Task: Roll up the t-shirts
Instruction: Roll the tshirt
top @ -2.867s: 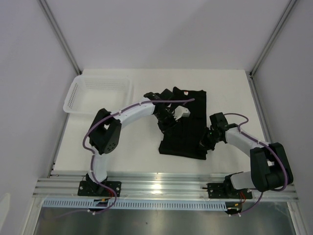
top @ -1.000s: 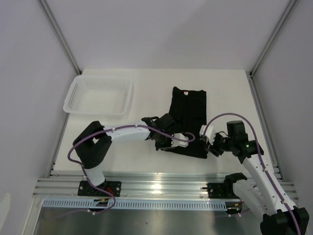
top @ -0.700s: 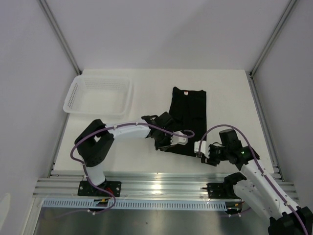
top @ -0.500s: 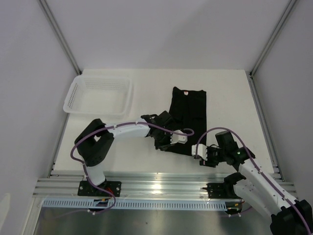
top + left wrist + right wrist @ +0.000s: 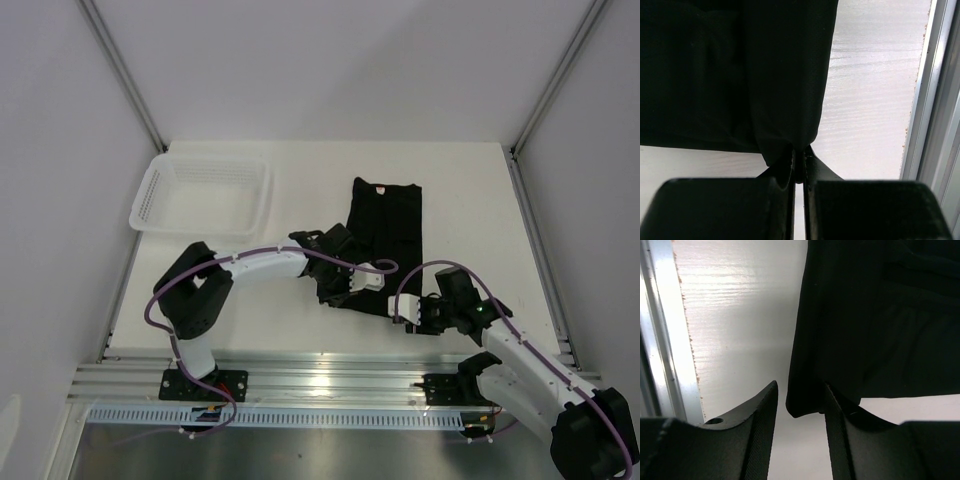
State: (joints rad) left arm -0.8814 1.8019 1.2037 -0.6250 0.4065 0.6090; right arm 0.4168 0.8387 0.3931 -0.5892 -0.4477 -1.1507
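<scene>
One black t-shirt (image 5: 387,235) lies folded into a long strip in the middle of the table, neck label at the far end. My left gripper (image 5: 343,292) sits at its near-left corner. In the left wrist view that gripper (image 5: 800,157) is shut on the t-shirt (image 5: 740,75), a pinch of fabric between the pads. My right gripper (image 5: 410,314) is at the near-right corner. In the right wrist view it (image 5: 797,402) stands open, with the hanging corner of the t-shirt (image 5: 865,315) between its fingers (image 5: 765,412), close to the right one.
A white mesh basket (image 5: 160,195) stands at the far left of the table. The aluminium rail (image 5: 330,378) runs along the near edge, just beyond both grippers, seen as rail (image 5: 935,100) and rail (image 5: 660,340) in the wrist views.
My right arm has swung left and down to the shirt's near-right corner, its jaws narrowing slightly. The left gripper has shut on the near-left corner, barely moving.
</scene>
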